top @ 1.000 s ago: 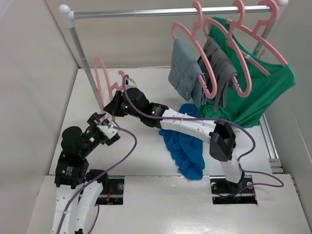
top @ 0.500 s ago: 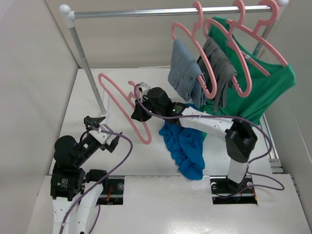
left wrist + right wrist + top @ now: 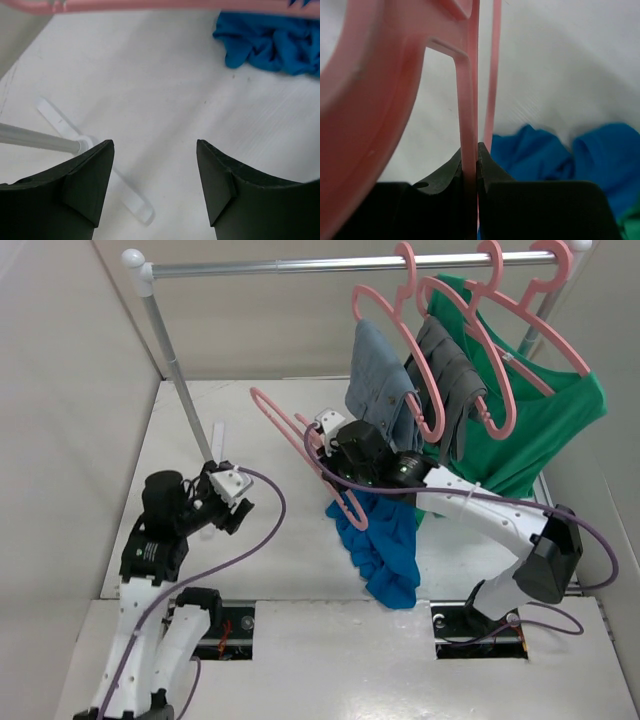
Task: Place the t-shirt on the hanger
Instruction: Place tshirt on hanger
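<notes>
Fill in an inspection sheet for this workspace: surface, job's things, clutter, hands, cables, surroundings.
Surface: white table.
Job's things: pink hanger held tilted above the table; blue t-shirt crumpled on the table, not on the hanger.
Clutter: nothing seen.
Hands: left hand open, empty; right hand shut on the hanger.
Cables: purple cables loop along both arms.
Surroundings: clothes rack carrying grey garments and a green shirt on pink hangers; white walls.

Rack post (image 3: 185,390) beside left claw (image 3: 154,146)
</notes>
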Motion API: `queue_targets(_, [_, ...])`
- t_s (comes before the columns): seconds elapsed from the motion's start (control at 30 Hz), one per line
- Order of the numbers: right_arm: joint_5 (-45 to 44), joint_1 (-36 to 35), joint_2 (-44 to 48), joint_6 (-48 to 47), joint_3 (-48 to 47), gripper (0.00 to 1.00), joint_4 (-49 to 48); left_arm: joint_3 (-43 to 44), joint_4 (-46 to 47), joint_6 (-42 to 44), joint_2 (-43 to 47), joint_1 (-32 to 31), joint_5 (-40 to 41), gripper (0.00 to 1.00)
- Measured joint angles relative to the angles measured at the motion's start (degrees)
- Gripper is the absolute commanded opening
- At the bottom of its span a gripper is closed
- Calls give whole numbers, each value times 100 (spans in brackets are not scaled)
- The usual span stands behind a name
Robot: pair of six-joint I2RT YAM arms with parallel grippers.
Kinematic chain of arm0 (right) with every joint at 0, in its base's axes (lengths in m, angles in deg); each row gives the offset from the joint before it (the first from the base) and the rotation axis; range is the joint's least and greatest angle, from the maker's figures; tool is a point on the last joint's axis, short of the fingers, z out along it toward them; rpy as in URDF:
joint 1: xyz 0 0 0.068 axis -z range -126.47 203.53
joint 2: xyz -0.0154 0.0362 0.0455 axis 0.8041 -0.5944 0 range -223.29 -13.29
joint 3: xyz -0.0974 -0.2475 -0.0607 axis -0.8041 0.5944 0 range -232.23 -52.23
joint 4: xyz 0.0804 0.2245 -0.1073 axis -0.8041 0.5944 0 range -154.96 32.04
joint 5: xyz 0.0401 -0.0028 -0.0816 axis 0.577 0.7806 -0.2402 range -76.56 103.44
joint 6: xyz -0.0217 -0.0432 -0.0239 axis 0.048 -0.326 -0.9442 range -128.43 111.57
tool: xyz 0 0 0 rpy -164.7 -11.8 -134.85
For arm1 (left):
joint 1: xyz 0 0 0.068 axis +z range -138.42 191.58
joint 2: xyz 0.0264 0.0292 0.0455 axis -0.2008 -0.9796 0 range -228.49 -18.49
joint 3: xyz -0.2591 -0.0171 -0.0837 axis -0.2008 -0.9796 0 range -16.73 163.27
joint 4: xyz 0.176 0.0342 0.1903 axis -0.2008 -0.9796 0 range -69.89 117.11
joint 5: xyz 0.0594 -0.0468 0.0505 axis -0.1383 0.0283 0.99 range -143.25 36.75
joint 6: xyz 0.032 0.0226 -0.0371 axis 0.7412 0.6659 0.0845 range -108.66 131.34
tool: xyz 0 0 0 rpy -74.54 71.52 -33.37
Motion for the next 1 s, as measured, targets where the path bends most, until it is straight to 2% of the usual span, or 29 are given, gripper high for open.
queue_targets(0.07, [-243, 83, 186, -131, 151, 0, 254, 0, -129, 520, -330, 0, 133, 71])
queue_targets(0.2, [-369, 527, 450, -282, 428, 0, 494, 85, -282, 1226, -1056, -39, 293, 71])
queue_targets(0.27, [-393, 809, 516, -361, 509, 0, 584, 269, -243, 1342, -1506, -326, 433, 71])
queue_targets(0.33, [-382, 1067, 531, -435, 544, 0, 603, 420, -83, 1346, -1989, -879, 743, 71])
queue_targets(0.43, [-273, 1294, 531, -616, 553, 0, 605, 485, 367, 1217, -2704, -2192, 1268, 81])
queue_targets(0.53, [-160, 1364, 505, -769, 529, 0, 608, 485, 726, 997, -3259, -2868, 1108, 88])
queue_targets(0.67, [7, 1432, 369, -892, 457, 0, 595, 485, 1478, 859, -3936, -2935, 796, 91])
queue_targets(0.8, [177, 1620, 284, -931, 457, 0, 597, 590, 2253, 887, -5069, -3032, 704, 91])
queue_targets(0.93, [234, 1751, 271, -949, 455, 0, 603, 925, 2592, 979, -6293, -3161, 728, 92])
queue_targets(1.0, [236, 1777, 271, -957, 455, 0, 603, 992, 2594, 1058, -6592, -3250, 765, 92])
